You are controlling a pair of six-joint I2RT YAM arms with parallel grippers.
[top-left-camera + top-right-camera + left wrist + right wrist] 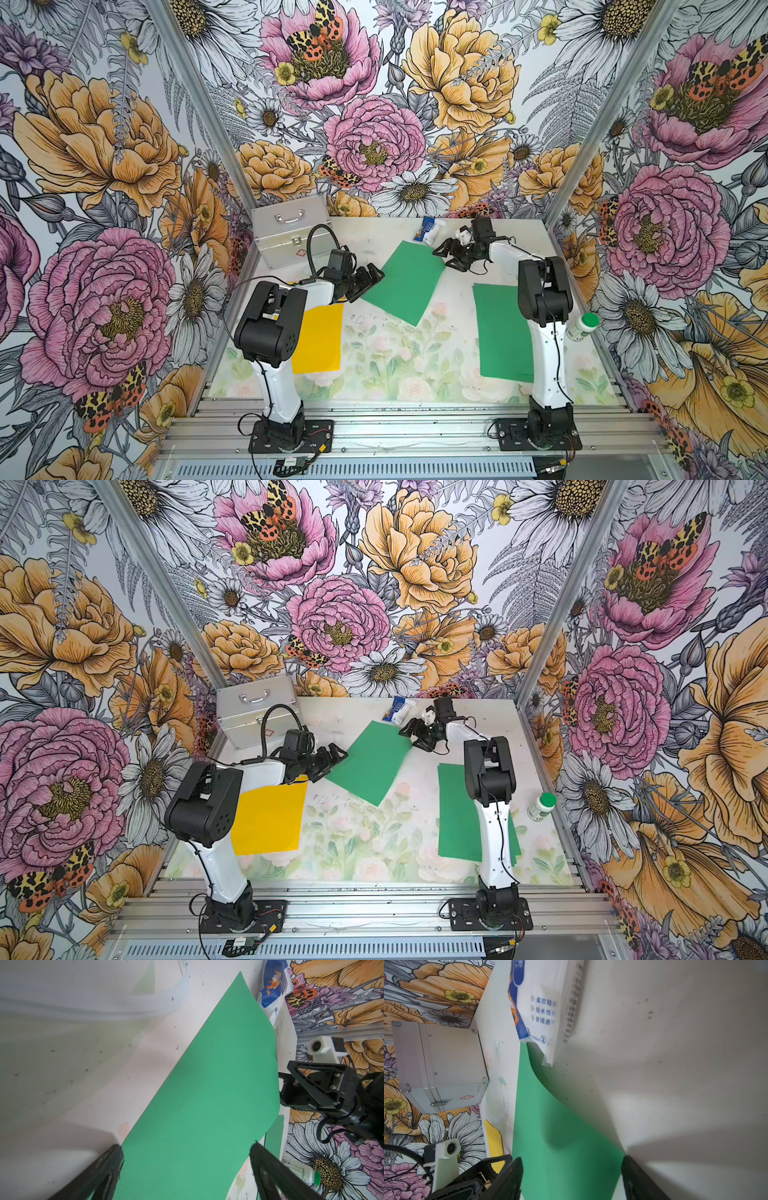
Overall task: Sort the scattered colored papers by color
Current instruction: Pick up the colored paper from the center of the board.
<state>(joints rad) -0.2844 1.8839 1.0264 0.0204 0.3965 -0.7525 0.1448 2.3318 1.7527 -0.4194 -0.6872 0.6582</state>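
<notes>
A green sheet lies tilted in the middle of the table. My left gripper stands open over its left edge, with green paper filling the gap between the jaws. My right gripper is at the sheet's far right corner, jaws apart, with green paper spanning the gap; that edge curls up. A second green sheet lies at the right under the right arm. A yellow sheet lies at the left, partly hidden by the left arm.
A silver metal case stands at the back left. A blue-and-white packet lies at the back, touching the middle sheet's far corner. A white bottle with a green cap lies by the right wall.
</notes>
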